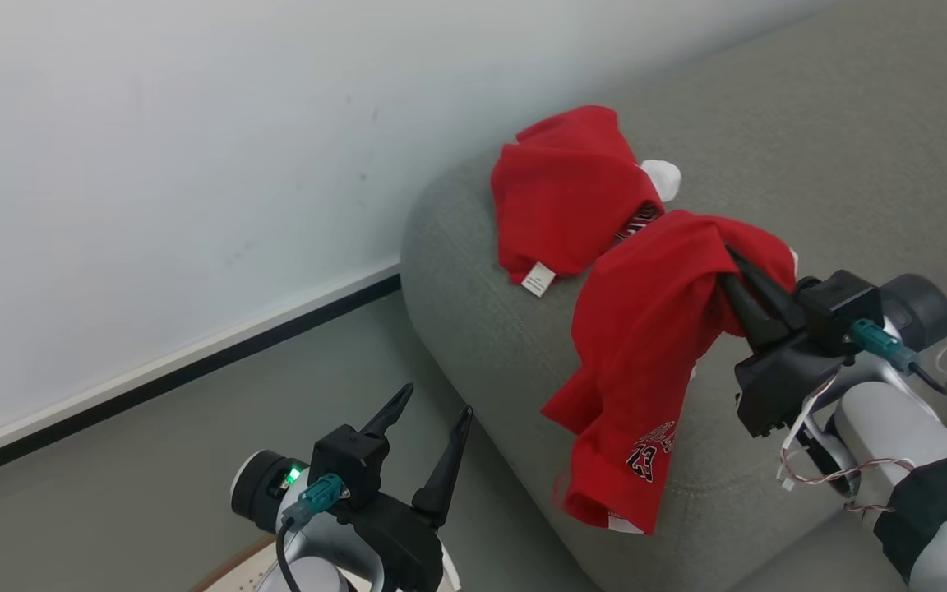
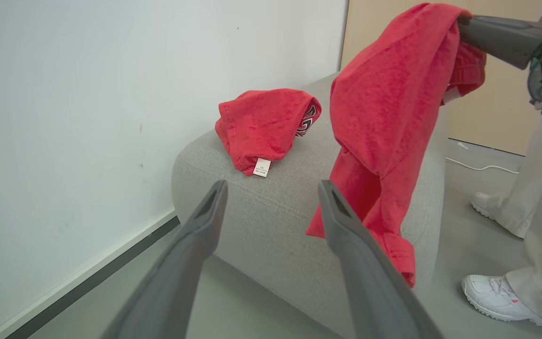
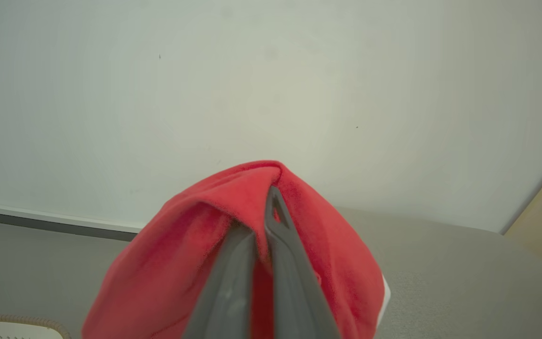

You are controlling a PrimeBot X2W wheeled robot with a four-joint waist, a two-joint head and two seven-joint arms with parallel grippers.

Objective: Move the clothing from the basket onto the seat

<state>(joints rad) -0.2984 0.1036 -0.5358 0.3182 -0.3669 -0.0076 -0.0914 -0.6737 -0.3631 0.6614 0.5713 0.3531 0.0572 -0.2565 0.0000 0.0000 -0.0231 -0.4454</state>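
Left pincer [image 1: 437, 398] hangs empty, jaws apart. Right pincer [image 1: 732, 259] is clamped on one red garment [image 1: 646, 345], hanging below it over the seat [image 1: 473, 345]; beyond its tips the other garment [image 1: 564, 197] already lies. It must go further over the seat before release, I judge.

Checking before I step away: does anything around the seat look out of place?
The red garment pinched in the right gripper hangs beyond the seat's rounded edge, hem dangling down its side; released here, it might slide off. The other garment lies crumpled but fully on top.
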